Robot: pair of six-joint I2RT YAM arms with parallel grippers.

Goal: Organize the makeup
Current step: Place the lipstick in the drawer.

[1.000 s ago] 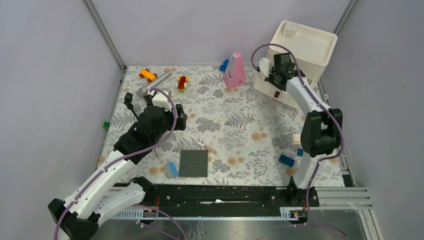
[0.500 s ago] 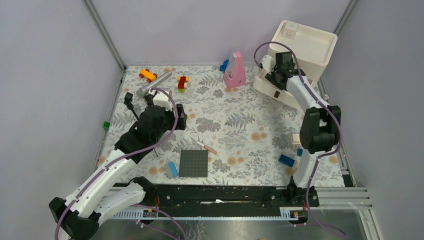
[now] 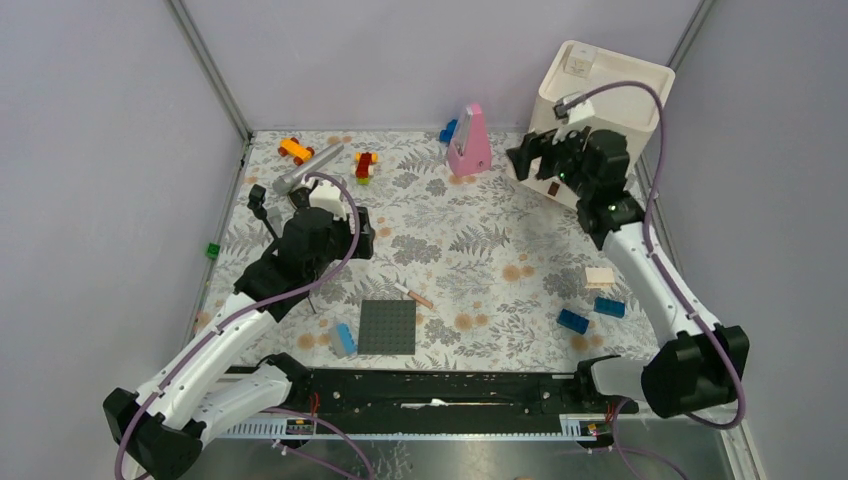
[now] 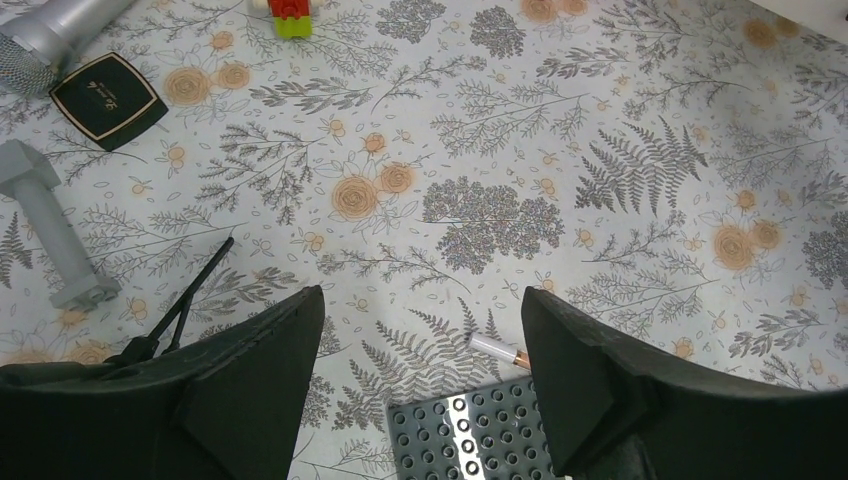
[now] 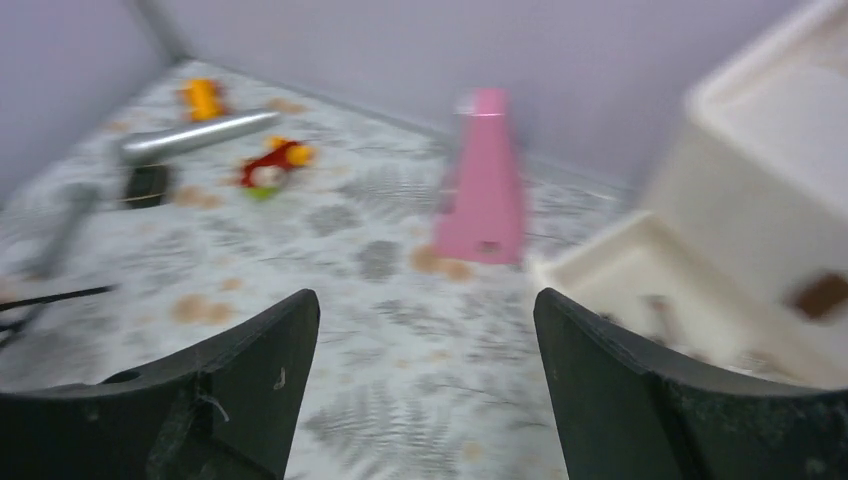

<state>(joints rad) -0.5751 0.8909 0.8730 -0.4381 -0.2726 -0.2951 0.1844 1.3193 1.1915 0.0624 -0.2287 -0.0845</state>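
A pale pink stick (image 3: 413, 295) lies on the flowered cloth just beyond the grey studded plate (image 3: 387, 327). In the left wrist view that stick (image 4: 500, 351) shows near the right fingertip of my open, empty left gripper (image 4: 422, 295). A black mini tripod's thin legs show by the left finger and a black compact (image 4: 108, 86) further off. My left gripper (image 3: 352, 238) hovers left of centre. A beige sponge block (image 3: 599, 277) sits at the right. My right gripper (image 3: 532, 157) stands open and empty beside the white organizer's open drawer (image 5: 640, 290); the drawer's contents are blurred.
The white organizer box (image 3: 610, 90) stands at the back right, with a pink pyramid (image 3: 470, 143) left of it. A silver cylinder (image 3: 308, 168), black mini tripod (image 3: 260, 205), toy bricks (image 3: 365, 165) and blue bricks (image 3: 573, 320) lie scattered. Grey walls close in the sides.
My right gripper opened over the drawer and drew back from it, its arm swinging out to the right. The left arm has hardly moved.
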